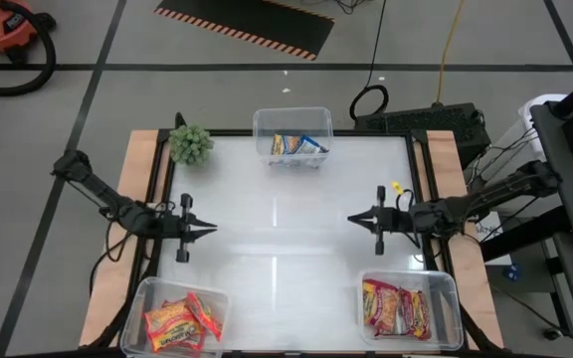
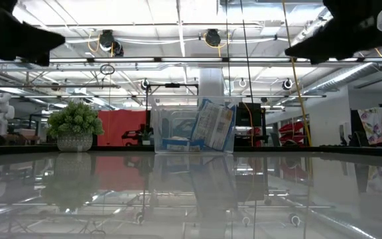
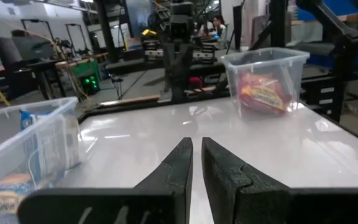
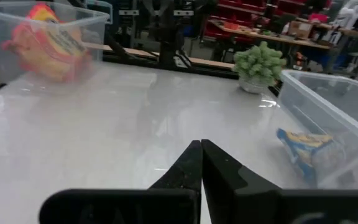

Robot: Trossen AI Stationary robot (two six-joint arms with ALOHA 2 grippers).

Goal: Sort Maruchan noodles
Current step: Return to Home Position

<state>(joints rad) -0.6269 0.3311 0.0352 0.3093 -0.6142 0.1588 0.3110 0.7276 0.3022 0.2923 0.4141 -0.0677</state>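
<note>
The Maruchan noodles lie sorted in three clear tubs. Blue-and-white packets (image 1: 297, 146) lean inside the far tub (image 1: 292, 116). Orange-yellow and red packets (image 1: 182, 318) lie in the near-left tub (image 1: 139, 298). Red packets (image 1: 397, 308) fill the near-right tub (image 1: 450, 298). No packet lies on the bare table top. My left gripper (image 1: 213, 228) hovers at the table's left side, shut and empty, pointing right. My right gripper (image 1: 351, 219) hovers at the right side, shut and empty, pointing left.
A small green plant in a pot (image 1: 191, 144) stands at the far left corner. Black rails (image 1: 306, 132) edge the white table. The wide middle of the table (image 1: 286, 239) between the two grippers is bare.
</note>
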